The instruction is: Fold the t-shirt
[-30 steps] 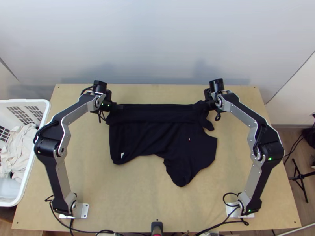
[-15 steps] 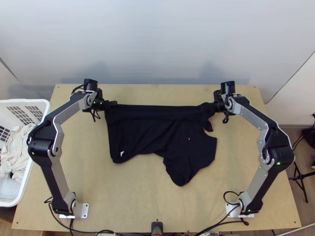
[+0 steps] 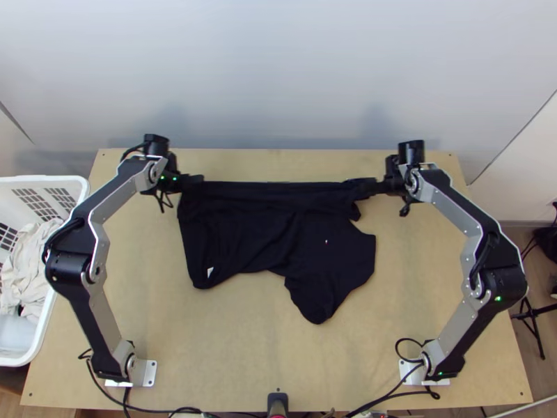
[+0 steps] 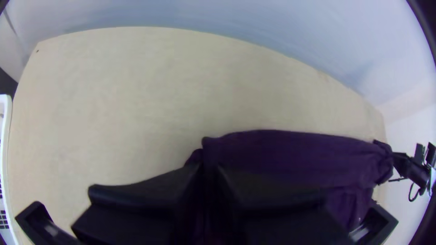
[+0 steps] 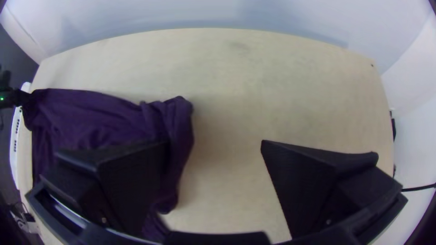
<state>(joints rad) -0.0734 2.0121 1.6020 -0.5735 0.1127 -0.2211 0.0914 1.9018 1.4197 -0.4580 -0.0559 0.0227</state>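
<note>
Okay, across the wooden table (image 3: 244, 362) the dark t-shirt (image 3: 264, 237) is lying spread, stretching from the middle toward twelve o'clock. At its ten, the left gripper (image 3: 198, 182) is pinching the cloth; at its two, the right gripper (image 3: 358, 187) is holding its fingers wide apart. A white tag (image 3: 210, 272) is showing at eight.

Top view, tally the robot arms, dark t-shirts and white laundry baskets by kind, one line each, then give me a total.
Robot arms: 2
Dark t-shirt: 1
White laundry basket: 1
Total: 4
</note>
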